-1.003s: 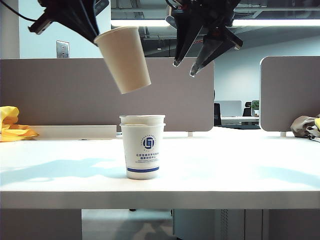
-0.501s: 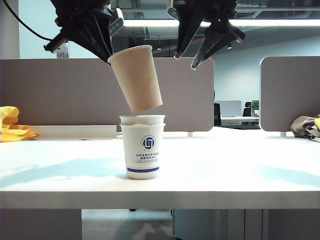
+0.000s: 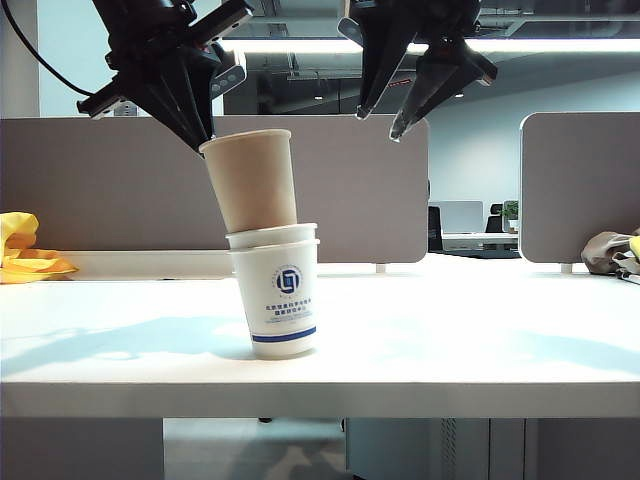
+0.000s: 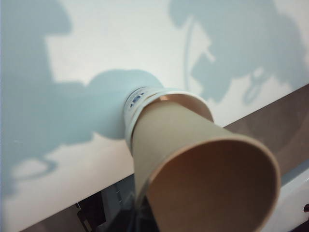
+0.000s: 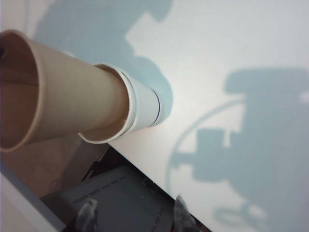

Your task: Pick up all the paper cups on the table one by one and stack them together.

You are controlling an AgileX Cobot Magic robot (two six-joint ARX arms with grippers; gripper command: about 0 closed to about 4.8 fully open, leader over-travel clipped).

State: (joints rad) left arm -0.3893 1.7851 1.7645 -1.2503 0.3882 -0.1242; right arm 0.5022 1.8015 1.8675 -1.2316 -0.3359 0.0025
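Observation:
Two white paper cups (image 3: 278, 300) with a blue logo stand nested near the middle of the table (image 3: 480, 340), leaning slightly left. The brown paper cup (image 3: 250, 180) sits with its base inside the top white cup, tilted left. My left gripper (image 3: 200, 140) is shut on the brown cup's rim from above left. In the left wrist view the brown cup (image 4: 193, 164) fills the lower middle of the frame, with the white cups (image 4: 137, 104) beyond it and the left gripper (image 4: 137, 220) at its rim. My right gripper (image 3: 385, 120) hangs open and empty, up and to the right of the stack. The right wrist view shows its gripper (image 5: 135, 215) well apart from the brown cup (image 5: 72, 96) and white cups (image 5: 145, 108).
Grey-brown partition panels (image 3: 120, 180) stand behind the table. A yellow cloth (image 3: 25, 250) lies at the back left and a bundle of things (image 3: 615, 250) at the back right. The table's front edge (image 3: 320, 400) runs just in front of the stack.
My left gripper came down with the brown cup, whose base has entered the top white cup. The white stack shifted slightly left and tilted. The right gripper hardly moved.

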